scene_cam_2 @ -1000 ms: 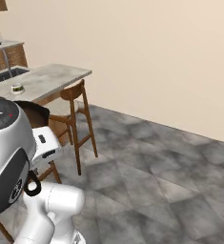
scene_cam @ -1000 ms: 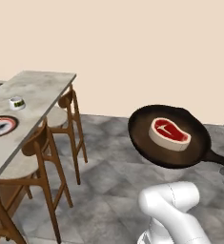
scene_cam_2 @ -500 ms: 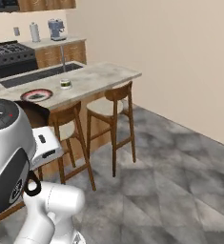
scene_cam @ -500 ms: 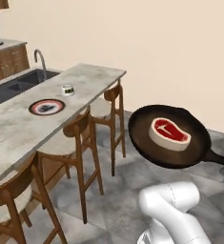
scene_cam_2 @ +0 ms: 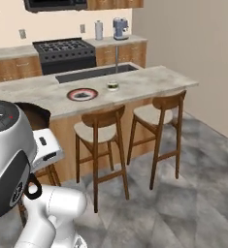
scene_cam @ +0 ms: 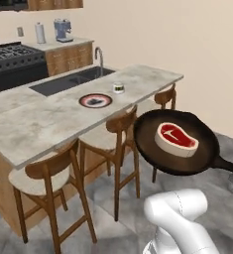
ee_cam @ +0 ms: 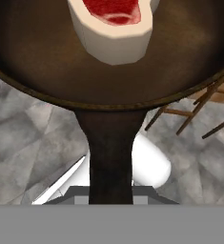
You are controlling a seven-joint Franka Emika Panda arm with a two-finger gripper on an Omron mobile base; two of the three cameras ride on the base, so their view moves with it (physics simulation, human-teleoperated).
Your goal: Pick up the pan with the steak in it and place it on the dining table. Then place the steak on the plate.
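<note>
The whole scene is sliding across both base views compared with a second ago — the base is driving and turning, not the furniture moving. The dining table (scene_cam: 63,116) is coming round from the left edge of the picture into full view, now with its sink, the stools beneath it and the stove behind. That suggests the carry is well under way and the approach to the table is nearly lined up, though the pan is not yet over the stone top.

The pan (scene_cam: 176,142) is being held level in the air, to the right of the stools and well apart from the table edge, sitting in the same spot of the left base view as before, so it is travelling with the arm. The steak (scene_cam: 175,138) is lying flat inside it, near the middle. The plate (scene_cam: 95,100) is waiting on the table, beside the sink and near a small cup (scene_cam: 118,88).

In the hand view the pan's handle (ee_cam: 110,157) is running straight down toward the camera and ending where the fingers would be — the fingers themselves are hidden there, so how far they are closed I cannot tell; judging by the pan hanging unsupported, they are probably gripping the handle.
</note>
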